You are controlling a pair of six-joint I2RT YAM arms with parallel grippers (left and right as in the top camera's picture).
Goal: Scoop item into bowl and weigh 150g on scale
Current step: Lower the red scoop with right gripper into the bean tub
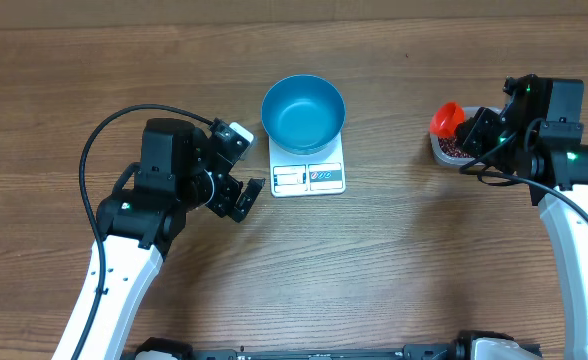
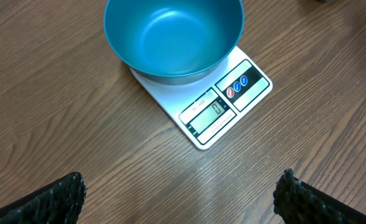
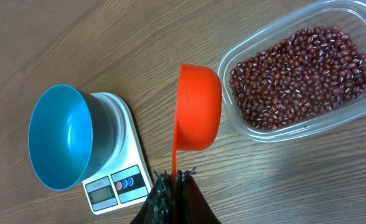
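Teal bowl (image 1: 303, 112) overhangs scale (image 1: 309, 177), scoop (image 3: 198, 106) apparently beside tub (image 3: 295, 132)

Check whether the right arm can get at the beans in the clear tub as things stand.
Probably yes. The tub is uncovered, the beans lie exposed, and the orange scoop, gripped by its handle in the shut jaws of the right arm, hangs well above the tub's rim with nothing between.

Orange scoop (image 3: 198, 106) beside clear tub (image 3: 314, 127), well above its rim; wooden table (image 3: 108, 37).
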